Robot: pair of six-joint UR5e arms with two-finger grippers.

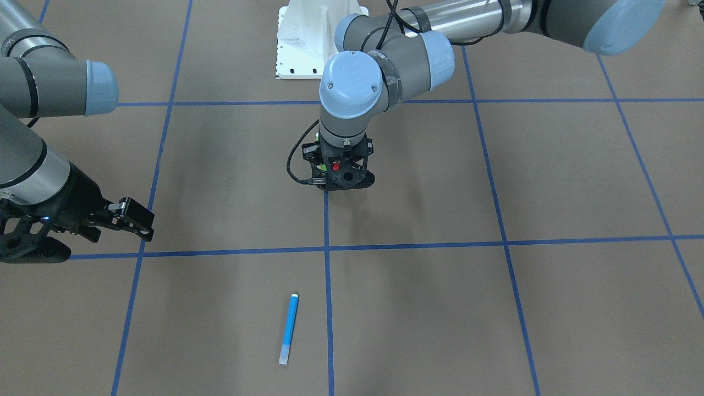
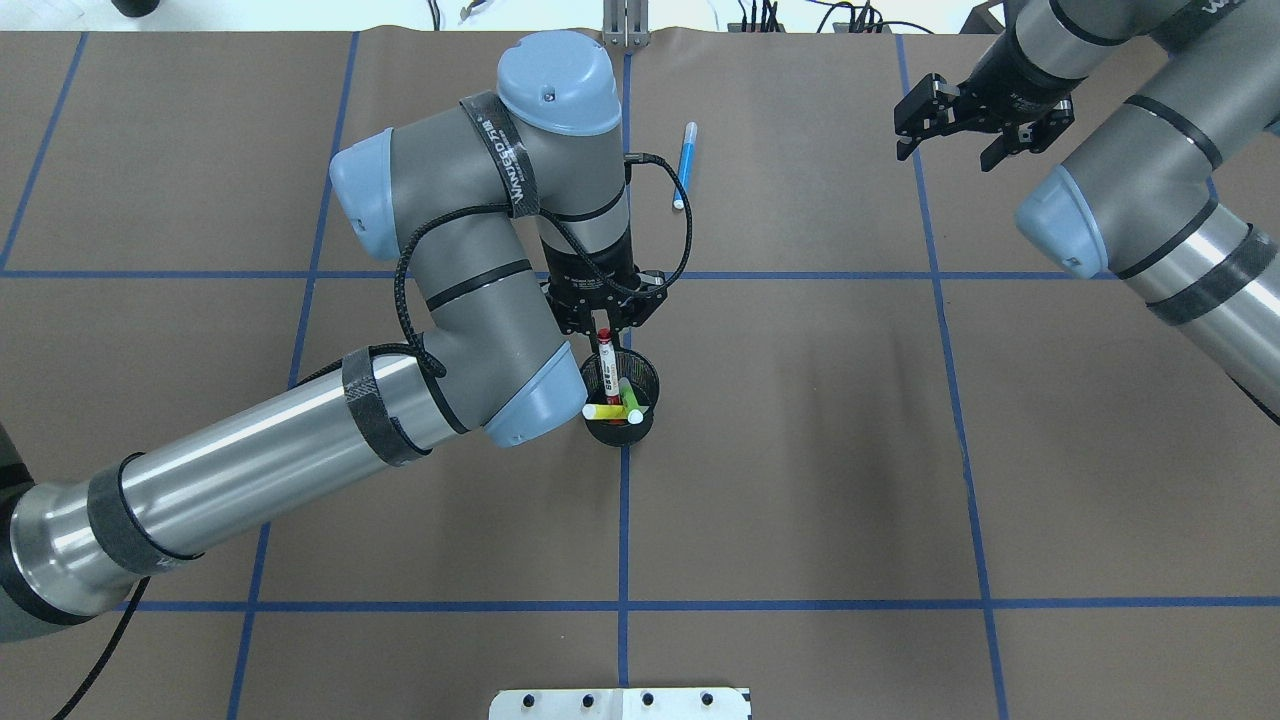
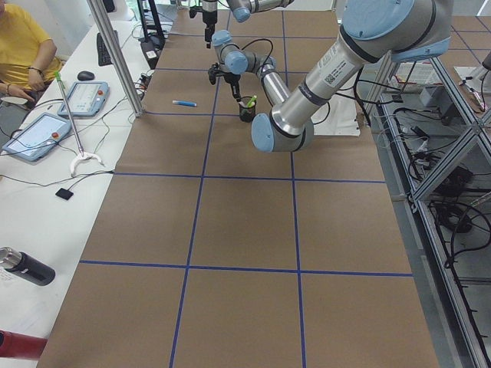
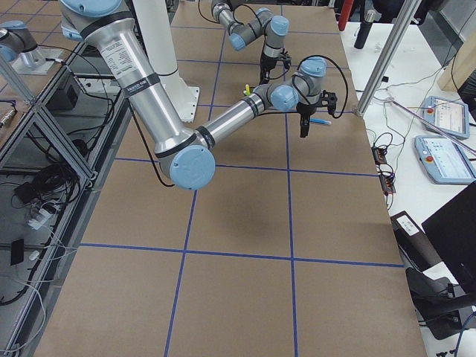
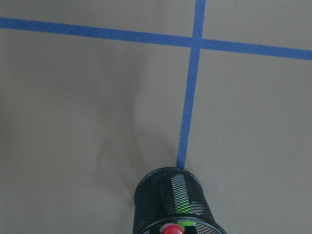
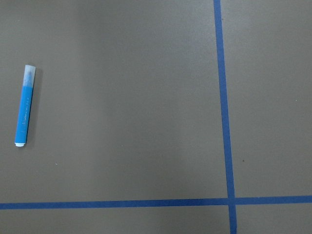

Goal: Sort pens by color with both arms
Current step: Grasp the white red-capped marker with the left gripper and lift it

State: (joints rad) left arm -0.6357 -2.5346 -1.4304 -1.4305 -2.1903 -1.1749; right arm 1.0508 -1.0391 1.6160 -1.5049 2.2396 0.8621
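A black mesh cup [image 2: 640, 372] stands at the table's middle with a yellow pen [image 2: 603, 411] and a green pen [image 2: 630, 396] leaning in it. The white-barrelled pen with red cap [image 2: 606, 365] stands nearly upright in the cup. My left gripper [image 2: 603, 322] sits right above, shut on its red cap [image 1: 335, 166]. The left wrist view shows the cup [image 5: 175, 195] and the cap's tip at the bottom edge. A blue pen [image 2: 685, 165] lies alone on the far side [image 1: 289, 329]. My right gripper [image 2: 945, 155] hovers open and empty, well to that pen's right.
Blue tape lines [image 2: 622, 520] divide the brown table cover into squares. The white base pedestal [image 1: 308, 38] sits at the robot's edge. Beyond the far edge stand a side table with tablets [image 3: 38, 134], a metal post [image 3: 115, 54] and a seated person [image 3: 23, 46].
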